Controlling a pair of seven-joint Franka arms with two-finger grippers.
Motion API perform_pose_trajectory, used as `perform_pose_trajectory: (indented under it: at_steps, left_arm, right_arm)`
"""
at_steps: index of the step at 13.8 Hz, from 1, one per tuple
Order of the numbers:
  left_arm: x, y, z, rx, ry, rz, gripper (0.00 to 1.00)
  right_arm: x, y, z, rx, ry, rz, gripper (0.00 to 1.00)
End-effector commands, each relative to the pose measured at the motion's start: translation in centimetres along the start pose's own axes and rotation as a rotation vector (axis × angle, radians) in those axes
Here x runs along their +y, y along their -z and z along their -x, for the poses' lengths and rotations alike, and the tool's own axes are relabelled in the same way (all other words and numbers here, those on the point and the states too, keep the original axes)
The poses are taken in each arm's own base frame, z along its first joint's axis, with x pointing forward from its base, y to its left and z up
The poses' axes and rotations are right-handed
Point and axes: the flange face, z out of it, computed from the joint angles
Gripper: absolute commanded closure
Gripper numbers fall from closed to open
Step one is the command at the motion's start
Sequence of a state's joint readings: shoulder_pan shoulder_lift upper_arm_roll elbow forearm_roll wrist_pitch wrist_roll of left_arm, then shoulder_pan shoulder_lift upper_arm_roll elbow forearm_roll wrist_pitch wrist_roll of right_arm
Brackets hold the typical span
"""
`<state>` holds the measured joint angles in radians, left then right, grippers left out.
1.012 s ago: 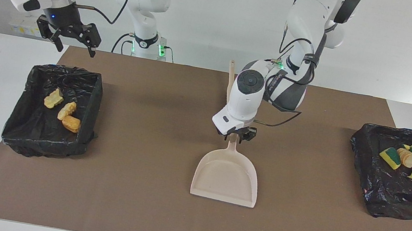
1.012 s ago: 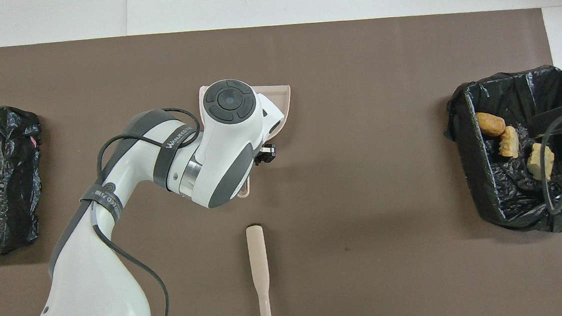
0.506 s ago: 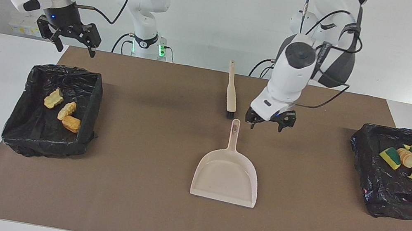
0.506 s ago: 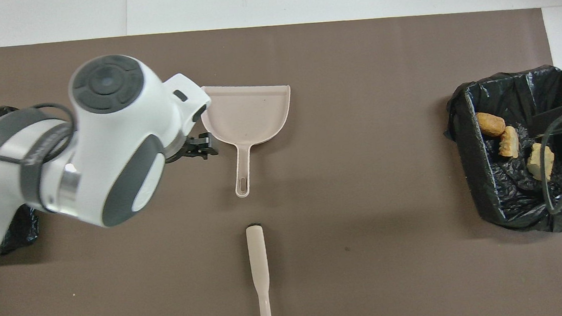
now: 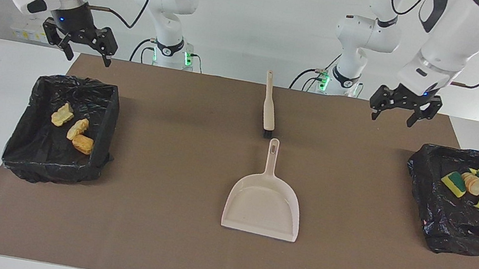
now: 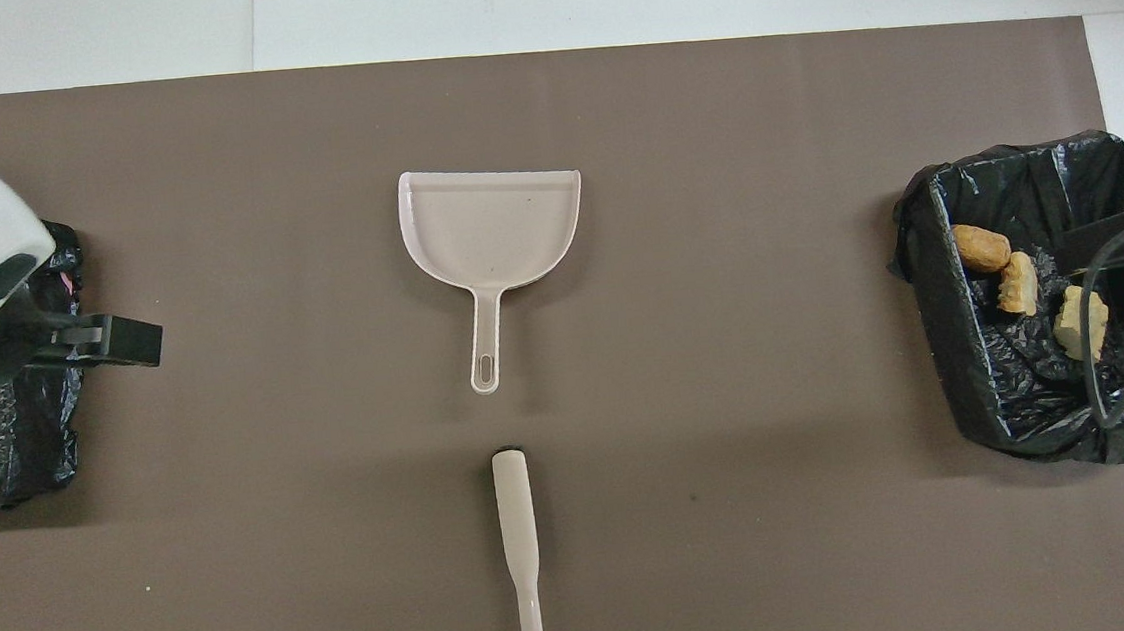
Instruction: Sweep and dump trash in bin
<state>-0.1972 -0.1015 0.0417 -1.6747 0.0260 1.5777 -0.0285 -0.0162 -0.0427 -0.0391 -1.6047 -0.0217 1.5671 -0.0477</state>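
Three golden-brown trash lumps (image 5: 74,128) (image 6: 1016,282) lie in the black-lined bin (image 5: 110,105) (image 6: 932,296) at the right arm's end. Yellow sponge pieces, one green-backed (image 5: 454,182), and a ridged lump lie in the bin (image 5: 421,184) at the left arm's end. My left gripper (image 5: 399,113) hangs open and empty in the air beside that bin. In the overhead view one of its fingers (image 6: 128,342) shows past the bin's edge. Over the edge of the other bin, my right gripper (image 5: 87,55) waits raised, open and empty.
A beige dustpan (image 5: 263,204) (image 6: 490,226) lies flat at the middle of the brown mat (image 5: 154,237), handle toward the robots. A beige brush (image 5: 268,107) (image 6: 516,520) lies in line with it, nearer to the robots. No loose pieces show on the mat.
My left gripper opened, let go of the dustpan's handle, rose and swung away toward the bin at the left arm's end. The dustpan stays flat. The right arm has not moved.
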Motion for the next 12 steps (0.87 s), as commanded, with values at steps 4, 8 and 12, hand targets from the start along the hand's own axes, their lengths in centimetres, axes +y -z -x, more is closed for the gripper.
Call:
perform_pose_trajectory:
  at_steps: [4, 8, 12]
  left_arm:
    - [-4.2, 2.7, -0.4, -0.071, 0.01, 0.028, 0.0]
    - [-6.1, 3.2, -1.8, -0.043, 0.047, 0.071, 0.0]
    - [-6.1, 3.9, -1.5, -0.011, 0.048, 0.069, 0.0]
  right_arm:
    - [-0.1, 0.0, 0.5, -0.007, 0.023, -0.02, 0.0]
    - [-0.1, 0.0, 0.5, -0.006, 0.023, -0.019, 0.0]
    - [-0.1, 0.0, 0.5, -0.007, 0.023, -0.02, 0.0]
